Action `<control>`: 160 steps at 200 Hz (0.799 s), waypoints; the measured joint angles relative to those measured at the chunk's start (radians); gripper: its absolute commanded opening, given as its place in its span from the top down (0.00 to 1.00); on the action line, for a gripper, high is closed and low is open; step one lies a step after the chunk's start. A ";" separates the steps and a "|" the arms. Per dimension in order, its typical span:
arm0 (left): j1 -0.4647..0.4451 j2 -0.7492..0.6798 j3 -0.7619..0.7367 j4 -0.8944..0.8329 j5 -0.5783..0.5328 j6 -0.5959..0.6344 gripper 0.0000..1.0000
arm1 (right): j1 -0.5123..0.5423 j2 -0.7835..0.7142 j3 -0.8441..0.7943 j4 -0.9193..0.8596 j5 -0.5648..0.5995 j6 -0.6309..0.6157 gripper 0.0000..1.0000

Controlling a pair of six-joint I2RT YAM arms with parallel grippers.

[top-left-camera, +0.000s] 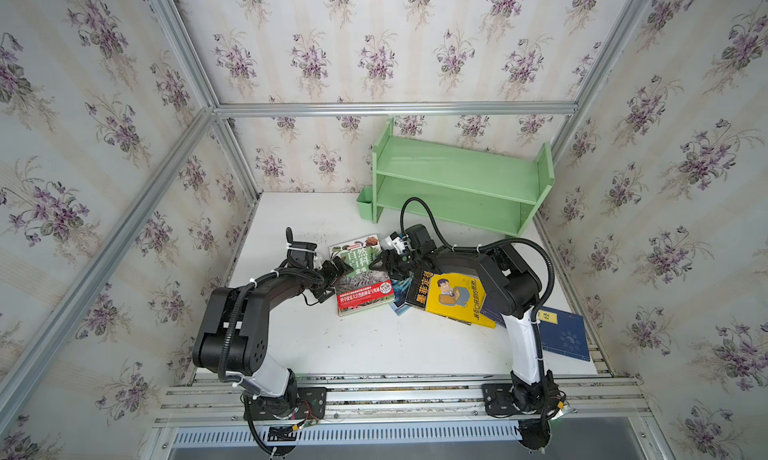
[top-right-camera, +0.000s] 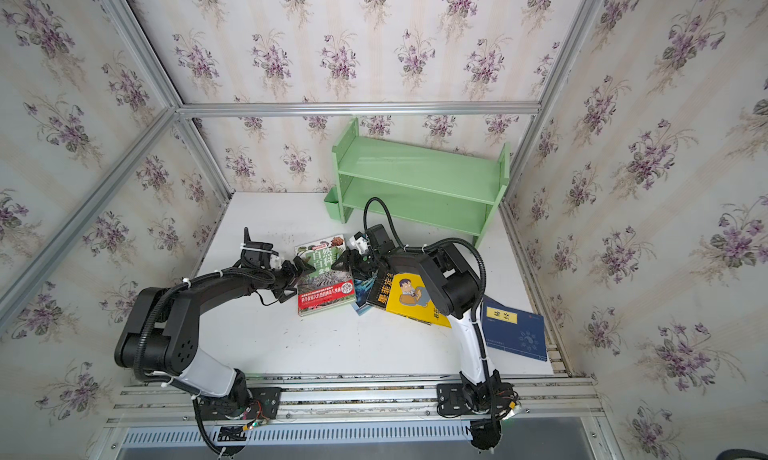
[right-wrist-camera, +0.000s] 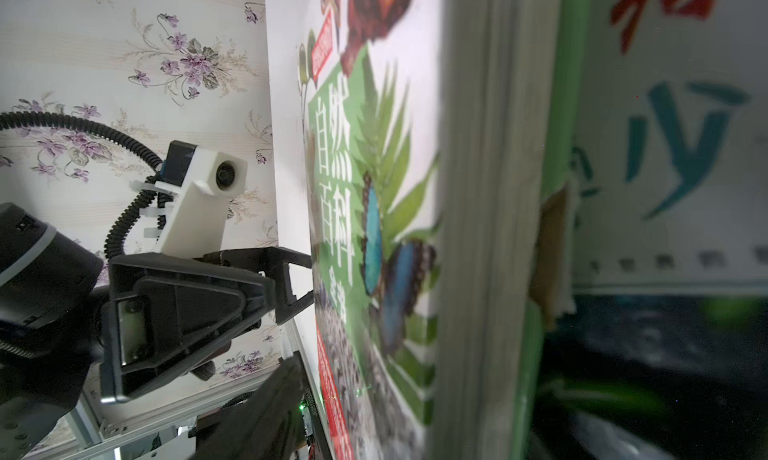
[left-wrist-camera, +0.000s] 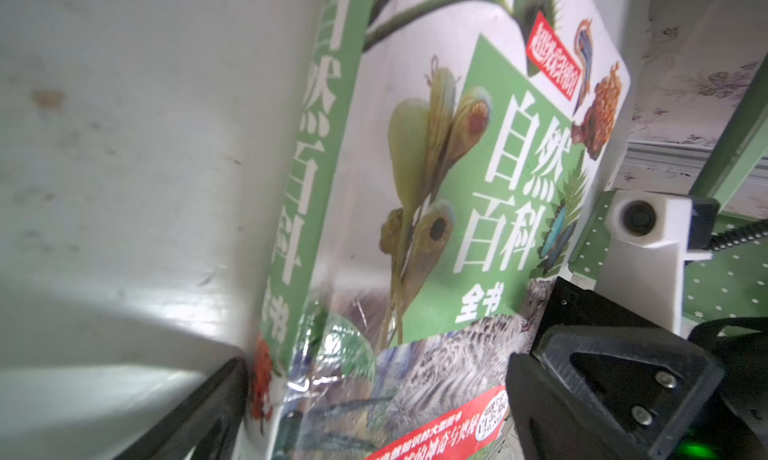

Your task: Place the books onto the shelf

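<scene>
Shelf (top-left-camera: 457, 167), 1 o'clock: you had shelved nothing. Books (top-left-camera: 453, 296) lay heaped mid-table. Green nature book (top-left-camera: 359, 279): left gripper (top-left-camera: 331, 279) gaped wide at its 9 o'clock edge; right gripper (top-left-camera: 380, 266) at 3 o'clock, grip unclear.

The green nature book (top-left-camera: 360, 277) wore a glossy laminated paper cover that caught glare; its page edges looked rough, matt cream in the right wrist view. The yellow book (top-left-camera: 455, 298), at three o'clock from it, looked glossy too, and the navy book (top-left-camera: 565, 333), at four o'clock, matt. The shelf (top-left-camera: 457, 175), at one o'clock, showed smooth pale-green painted boards with a soft sheen. The table (top-left-camera: 374, 345) was glossy white, scuffed and speckled. Brushed metal rails (top-left-camera: 390, 109) framed matt floral wallpaper (top-left-camera: 104, 104). The left gripper (right-wrist-camera: 305, 279) was matt black plastic.
</scene>
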 measured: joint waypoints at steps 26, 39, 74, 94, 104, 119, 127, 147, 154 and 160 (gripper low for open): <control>-0.001 0.010 -0.001 0.027 0.024 -0.005 0.01 | 0.004 -0.042 -0.053 0.017 -0.007 0.066 0.35; -0.001 0.010 -0.003 0.035 0.030 -0.006 0.01 | 0.004 -0.064 -0.071 0.021 -0.007 0.087 0.40; -0.002 0.007 -0.008 0.042 0.042 -0.007 0.01 | 0.005 -0.117 -0.083 0.033 -0.005 0.095 0.52; -0.003 0.003 -0.010 0.040 0.043 -0.009 0.00 | 0.005 -0.119 -0.084 0.025 -0.003 0.095 0.54; -0.003 -0.003 -0.010 0.036 0.043 -0.009 0.01 | 0.006 -0.119 -0.083 0.020 -0.003 0.097 0.54; -0.003 -0.016 -0.010 0.035 0.047 -0.010 0.01 | 0.007 -0.116 -0.077 0.010 -0.001 0.099 0.51; -0.003 -0.021 -0.010 0.037 0.055 -0.012 0.01 | 0.008 -0.113 -0.071 0.008 0.002 0.103 0.51; -0.003 -0.027 -0.011 0.047 0.078 -0.021 0.01 | 0.018 -0.099 -0.055 -0.003 0.004 0.108 0.53; -0.003 -0.030 -0.013 0.054 0.087 -0.026 0.00 | 0.022 -0.094 -0.047 -0.008 0.006 0.108 0.53; -0.003 -0.032 -0.015 0.062 0.093 -0.030 0.01 | 0.026 -0.090 -0.040 -0.017 0.007 0.108 0.54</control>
